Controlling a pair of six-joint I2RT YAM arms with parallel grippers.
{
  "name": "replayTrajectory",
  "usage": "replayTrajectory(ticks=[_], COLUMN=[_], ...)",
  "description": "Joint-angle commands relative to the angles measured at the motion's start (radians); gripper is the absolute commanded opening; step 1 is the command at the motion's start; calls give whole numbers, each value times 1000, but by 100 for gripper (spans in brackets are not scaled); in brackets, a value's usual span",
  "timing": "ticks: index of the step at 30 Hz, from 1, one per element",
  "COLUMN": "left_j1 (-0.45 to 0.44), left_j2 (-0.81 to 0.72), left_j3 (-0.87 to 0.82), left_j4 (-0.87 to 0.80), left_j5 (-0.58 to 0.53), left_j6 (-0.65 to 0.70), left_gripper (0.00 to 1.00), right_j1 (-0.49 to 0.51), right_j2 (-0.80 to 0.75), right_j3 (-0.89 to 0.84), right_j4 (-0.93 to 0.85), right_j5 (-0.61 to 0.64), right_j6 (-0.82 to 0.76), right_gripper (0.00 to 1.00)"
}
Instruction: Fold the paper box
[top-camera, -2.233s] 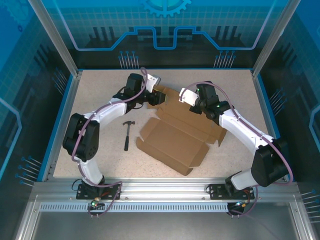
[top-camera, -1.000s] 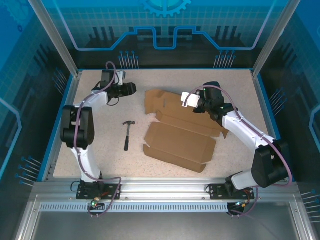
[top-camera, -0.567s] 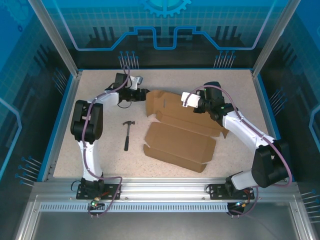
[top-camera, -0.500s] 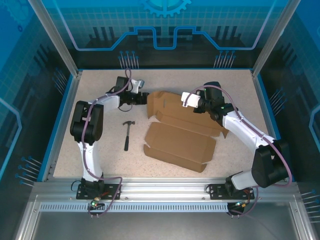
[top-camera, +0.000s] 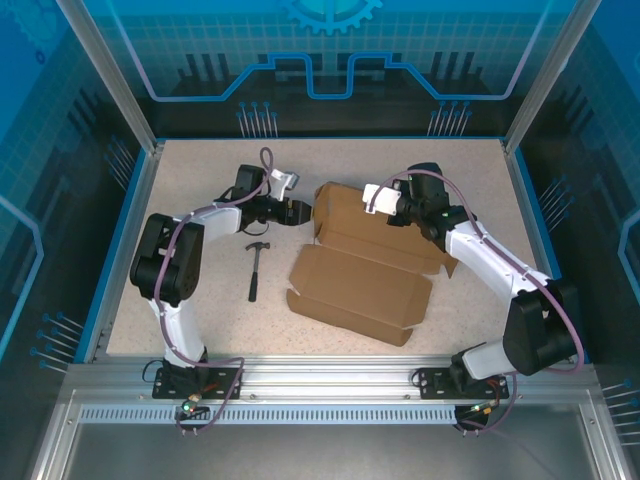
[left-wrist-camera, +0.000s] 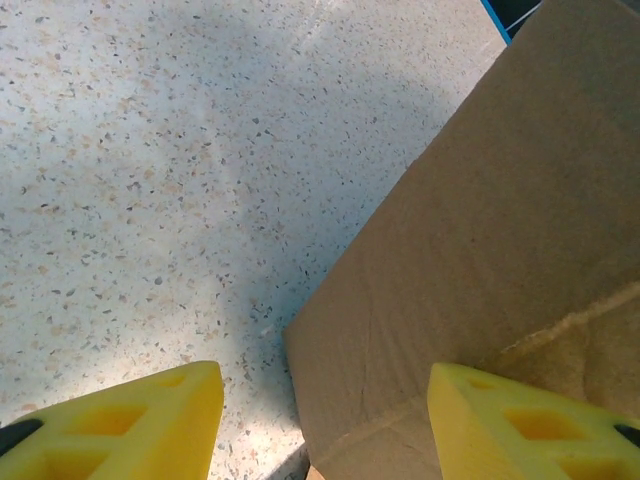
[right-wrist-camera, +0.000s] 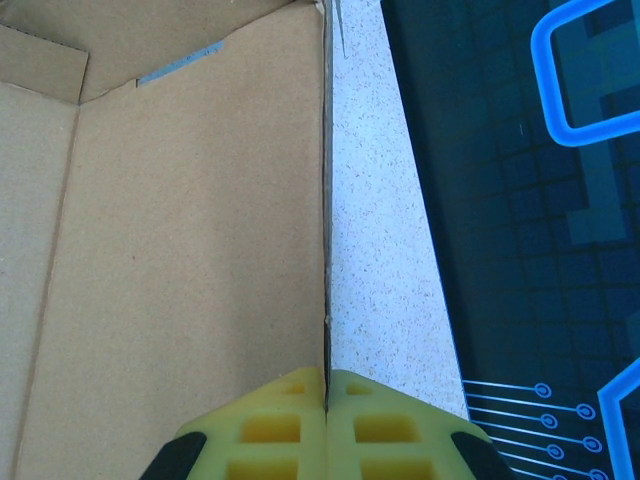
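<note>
The brown paper box (top-camera: 358, 288) lies mid-table, its front panel flat and its back wall (top-camera: 352, 212) raised. My right gripper (top-camera: 372, 204) is shut on the top edge of that back wall; in the right wrist view the cardboard edge (right-wrist-camera: 326, 250) runs straight into the shut yellow fingertips (right-wrist-camera: 327, 385). My left gripper (top-camera: 298, 212) is open at the box's left end. In the left wrist view a cardboard flap (left-wrist-camera: 470, 250) reaches between the spread yellow fingers (left-wrist-camera: 140, 425), its corner over the tabletop.
A small black hammer (top-camera: 256, 268) lies left of the box, just below the left forearm. Blue rails and glass walls (top-camera: 130, 230) border the speckled table. Bare table shows behind the box and along its front edge (top-camera: 330, 345).
My left gripper has swung from the far left corner rightward to the box's left end, and the left flap there has been pushed inward and up. The right arm has held still.
</note>
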Motion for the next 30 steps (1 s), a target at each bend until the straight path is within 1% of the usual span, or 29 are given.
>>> replayTrajectory(ticks=[1,9,13,22,27,30], left_j1=[-20,-28,-30,-30,-30,-30], left_j2=[-39,-64,-65,-92,-75,-62], left_j3=[-17,-56,-58,-64,-16,11], left_j4=[2,4,-19,-51,-89,-112], left_j5=[28,16,7,-21,-18,-6], left_j6=[77,114,140,161,174,188], left_gripper=[58,58,58,58,59,58], right_j1=[-14,-12,1,33,59,59], right_j2=[12,18,21,-14,3,7], right_j3=[35,23,-1,-87,-127,-129], right_j4=[-27,-27,0,171,289,317], right_j5=[-13,-5,30,73,102,93], right_j6=[-7,-43,-80,-130,-164,-166], right_gripper=[0,0,0,0,0,0])
